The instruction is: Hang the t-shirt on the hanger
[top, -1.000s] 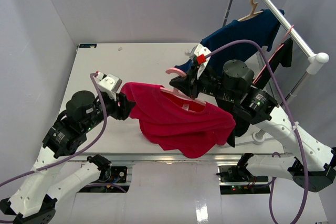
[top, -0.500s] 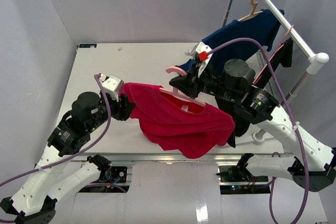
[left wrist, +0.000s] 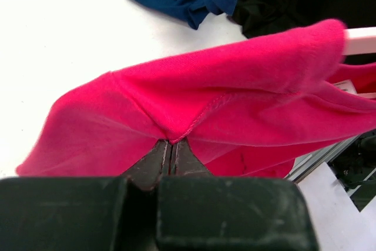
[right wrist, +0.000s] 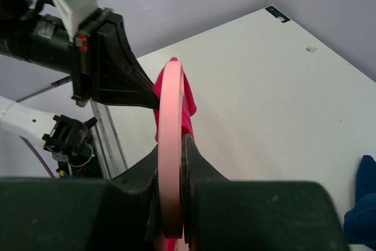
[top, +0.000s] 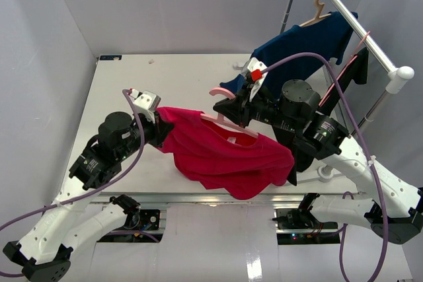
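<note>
Pinching the t-shirt (top: 228, 156) at a shoulder seam with the left gripper (left wrist: 171, 144), fingers pressed together on the red cloth. Clamping the hanger (top: 231, 125) near its hook with the right gripper (right wrist: 171, 157), fingers tight on either side of the pink plastic. Holding both up above the table (top: 178, 77), over its middle, hanger lying across the neck opening, cloth drooping toward the near edge. Beyond the far right corner, a navy shirt (top: 301, 44) on a rail (top: 357, 31).
</note>
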You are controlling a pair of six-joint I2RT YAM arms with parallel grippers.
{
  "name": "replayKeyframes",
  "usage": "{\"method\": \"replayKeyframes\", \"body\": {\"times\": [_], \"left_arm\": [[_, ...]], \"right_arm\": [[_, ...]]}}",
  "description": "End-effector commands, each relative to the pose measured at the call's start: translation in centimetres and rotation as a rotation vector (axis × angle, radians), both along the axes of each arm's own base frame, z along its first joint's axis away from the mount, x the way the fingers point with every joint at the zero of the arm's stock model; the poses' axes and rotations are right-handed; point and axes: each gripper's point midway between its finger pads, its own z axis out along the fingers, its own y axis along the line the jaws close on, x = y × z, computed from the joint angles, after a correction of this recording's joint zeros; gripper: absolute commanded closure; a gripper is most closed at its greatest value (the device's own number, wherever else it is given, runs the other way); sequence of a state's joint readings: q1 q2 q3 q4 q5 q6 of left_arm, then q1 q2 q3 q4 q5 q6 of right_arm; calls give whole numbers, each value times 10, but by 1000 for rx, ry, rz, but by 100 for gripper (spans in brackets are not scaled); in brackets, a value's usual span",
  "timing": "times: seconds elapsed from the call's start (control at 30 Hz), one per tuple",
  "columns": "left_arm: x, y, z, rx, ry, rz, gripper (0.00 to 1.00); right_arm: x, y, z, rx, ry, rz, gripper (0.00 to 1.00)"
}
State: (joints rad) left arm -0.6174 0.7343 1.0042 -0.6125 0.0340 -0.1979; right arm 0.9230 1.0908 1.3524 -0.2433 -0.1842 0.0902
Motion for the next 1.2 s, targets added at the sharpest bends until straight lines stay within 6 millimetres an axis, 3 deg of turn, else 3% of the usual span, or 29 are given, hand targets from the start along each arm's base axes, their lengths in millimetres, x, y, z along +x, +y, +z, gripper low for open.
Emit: {"method": "replayKeyframes", "body": {"times": [0.0, 0.27, 0.4, 0.53, 0.67, 0.83, 1.03, 1.17], "left_arm": [[-7, 7, 29, -65, -64, 20, 100], [-2, 12, 33, -44, -52, 60, 100], [4, 13, 24, -27, -35, 84, 100], [12, 16, 11, 22, -11, 115, 99], [10, 17, 2, 79, 30, 102, 66], [-2, 19, 25, 80, -10, 51, 43], [-11, 21, 69, 71, -114, 1, 37], [-31, 4, 94, 69, -205, -184, 37]], "right_arm": [[9, -10, 11, 20, -79, -62, 92], [4, -9, -19, -92, -36, -18, 92], [-1, -7, -23, -130, -51, 25, 92], [-13, -10, -9, -91, -73, 67, 92], [-18, -17, 15, -22, -117, 58, 92], [-16, -16, 35, 9, -140, 48, 92], [-14, 2, 42, 3, -118, 102, 92], [-16, 14, 45, 1, -113, 154, 92]]}}
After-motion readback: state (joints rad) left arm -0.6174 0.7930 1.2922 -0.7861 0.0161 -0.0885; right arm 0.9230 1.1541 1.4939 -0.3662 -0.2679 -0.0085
